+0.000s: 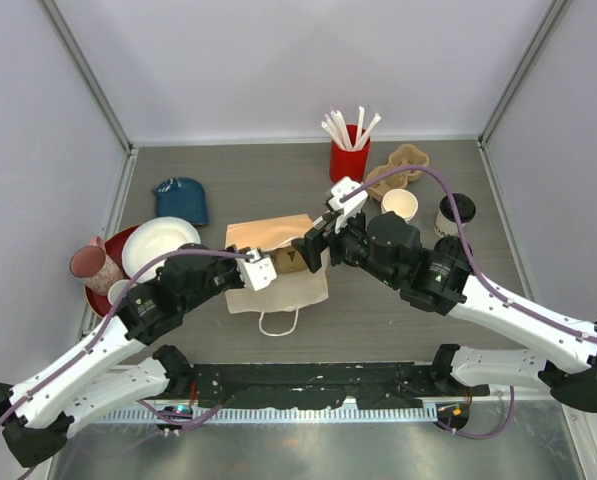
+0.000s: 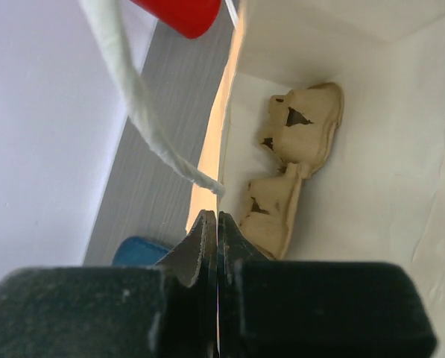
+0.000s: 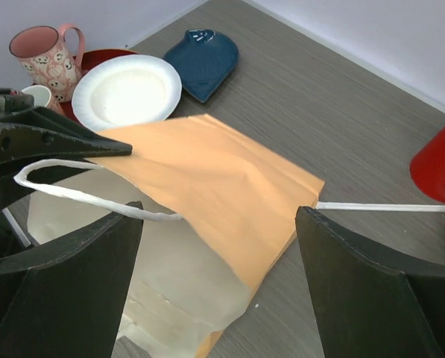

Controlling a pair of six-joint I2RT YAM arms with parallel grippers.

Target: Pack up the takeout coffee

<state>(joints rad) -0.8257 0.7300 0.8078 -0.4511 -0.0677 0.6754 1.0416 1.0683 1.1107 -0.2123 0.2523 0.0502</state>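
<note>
Contents of the table, left to right.

- Pink mug point(image 1: 86, 263), patterned, upright at the far-left edge; nothing can be made out inside it.
- Red plate point(image 1: 115, 240) under a white paper plate point(image 1: 161, 245) that has nothing on it. A small white cup point(image 1: 119, 291) stands at the stack's near edge.
- Blue dish point(image 1: 181, 200), leaf-shaped, just beyond the plates.
- Left gripper point(image 2: 217, 224): jaws pressed together, pinching the upper rim of the bag's mouth and holding that wall up.
- Paper bag point(image 1: 268, 238), centre of the table, lying on its side. It is tan outside and white inside, with a white cord handle point(image 2: 144, 112) hanging loose. A brown pulp cup carrier point(image 2: 297, 149) lies against its inner wall, with no cups in its sockets.
- Right gripper point(image 3: 218, 212): jaws spread wide with nothing between them, poised over the bag's raised wall.
- Red cup point(image 1: 348, 160), far centre, holding a bunch of white stirrers point(image 1: 348, 125).
- Second pulp carrier point(image 1: 403, 168), on the table right of the red cup.
- Plain white cup point(image 1: 399, 205), lidless, just near of that carrier.
- Takeout coffee point(image 1: 448, 208): one cup visible, white paper with a round black lid. It stands upright on the table at the far right, outside the bag and well apart from both grippers, partly crossed by the right arm's cable.
</note>
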